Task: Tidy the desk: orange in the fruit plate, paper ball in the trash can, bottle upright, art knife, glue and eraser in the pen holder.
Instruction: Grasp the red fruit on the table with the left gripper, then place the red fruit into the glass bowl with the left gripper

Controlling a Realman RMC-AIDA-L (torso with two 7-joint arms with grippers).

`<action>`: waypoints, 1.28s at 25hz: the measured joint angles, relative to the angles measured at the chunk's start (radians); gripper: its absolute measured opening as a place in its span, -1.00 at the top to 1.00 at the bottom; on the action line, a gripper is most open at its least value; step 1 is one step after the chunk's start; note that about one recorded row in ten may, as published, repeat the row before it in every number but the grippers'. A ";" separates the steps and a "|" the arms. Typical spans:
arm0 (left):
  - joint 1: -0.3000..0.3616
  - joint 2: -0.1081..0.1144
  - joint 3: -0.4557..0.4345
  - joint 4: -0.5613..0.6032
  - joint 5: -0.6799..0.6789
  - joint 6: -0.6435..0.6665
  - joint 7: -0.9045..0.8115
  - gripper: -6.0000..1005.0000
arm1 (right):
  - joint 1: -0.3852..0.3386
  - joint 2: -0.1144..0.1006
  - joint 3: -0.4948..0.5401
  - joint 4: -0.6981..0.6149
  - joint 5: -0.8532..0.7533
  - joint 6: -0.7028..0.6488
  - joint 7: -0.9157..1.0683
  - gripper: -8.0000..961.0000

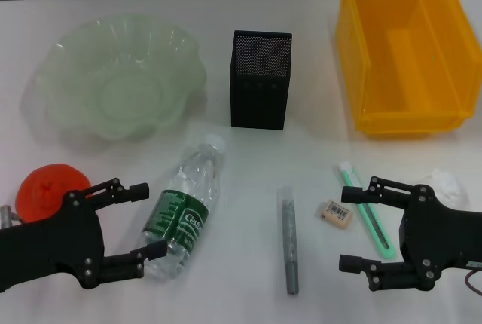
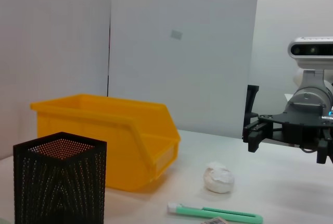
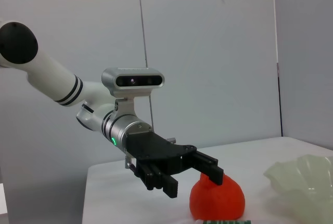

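Even, bright light falls from above onto the white counter point(image 1: 248, 188), and shadows are short and soft: a faint grey one lies on the near side of the pen holder point(image 1: 260, 79), another beneath the trash can point(image 1: 407, 45). The fruit plate point(image 1: 120, 75) glows pale where light passes through it, and small highlights glint on the bottle point(image 1: 184, 207). The head view is sharp throughout. In the left wrist view the paper ball point(image 2: 218, 177) looks slightly soft; the wall behind is flat grey
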 joint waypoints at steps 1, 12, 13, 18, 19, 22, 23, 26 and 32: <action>0.000 0.000 0.000 0.000 0.000 0.000 0.000 -0.62 | 0.000 0.000 0.000 0.000 0.000 0.000 0.000 -0.76; 0.008 0.000 -0.041 -0.010 -0.008 -0.003 0.004 -0.57 | 0.000 0.001 0.001 0.013 0.002 0.005 -0.008 -0.76; 0.016 0.002 -0.101 -0.011 -0.008 -0.009 0.006 -0.57 | 0.000 0.001 0.001 0.013 0.002 0.005 -0.008 -0.76; 0.063 0.008 -0.331 -0.017 -0.001 -0.054 -0.010 -0.55 | -0.006 0.001 0.008 0.015 0.004 0.010 -0.009 -0.76; 0.071 0.009 -0.335 -0.017 0.000 -0.079 -0.015 -0.54 | -0.007 0.001 0.008 0.015 0.006 0.010 -0.009 -0.76; 0.093 0.009 -0.333 -0.032 0.004 -0.166 -0.026 -0.53 | -0.007 0.001 0.009 0.015 0.010 0.011 -0.009 -0.76; 0.096 0.009 -0.330 -0.043 0.008 -0.191 -0.026 -0.52 | -0.007 0.001 0.009 0.015 0.010 0.011 -0.009 -0.76; 0.095 0.008 -0.327 -0.062 0.036 -0.235 -0.019 -0.51 | -0.001 0.001 0.009 0.015 0.010 0.011 -0.009 -0.76; 0.086 0.006 -0.332 -0.065 0.050 -0.277 -0.014 -0.49 | 0.009 0.001 0.009 0.015 0.011 0.012 -0.007 -0.76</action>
